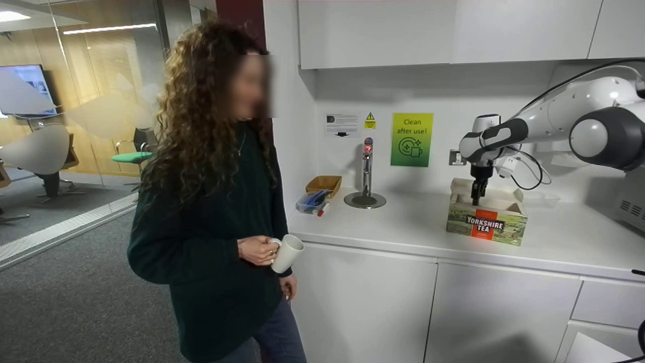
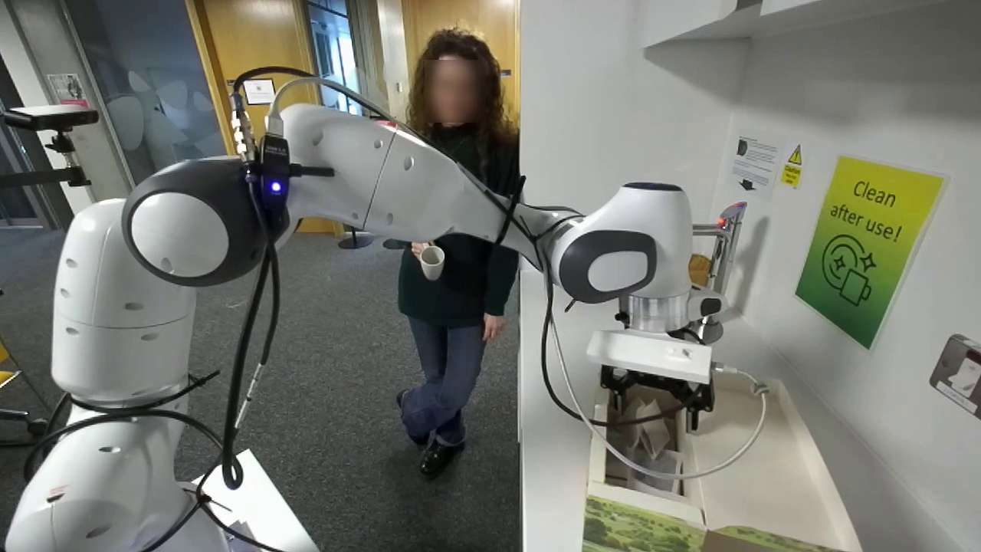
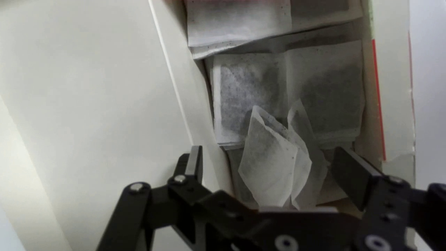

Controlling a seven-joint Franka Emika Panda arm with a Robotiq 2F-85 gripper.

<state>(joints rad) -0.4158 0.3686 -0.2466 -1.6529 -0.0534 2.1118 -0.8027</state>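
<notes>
My gripper (image 3: 268,157) is open, with its two black fingers wide apart and nothing gripped. It points down over an open Yorkshire Tea box (image 1: 458,222), which also shows in an exterior view (image 2: 644,529). In the wrist view a crumpled, raised tea bag (image 3: 275,167) stands between the fingers, apart from both. Flat stacked tea bags (image 3: 249,97) lie beyond it inside the box. The left finger is over the box's edge by the folded-back lid (image 3: 97,87); the right finger is near the opposite wall. The gripper also shows in both exterior views (image 1: 477,199) (image 2: 653,406).
The box stands on a white counter (image 1: 403,222) against the wall. A tap (image 1: 367,171), a wicker basket (image 1: 325,185) and a clear tub of pens (image 1: 311,201) are farther along. A person holds a white mug (image 1: 288,253) beside the counter. A loose cable (image 2: 720,469) hangs by the wrist.
</notes>
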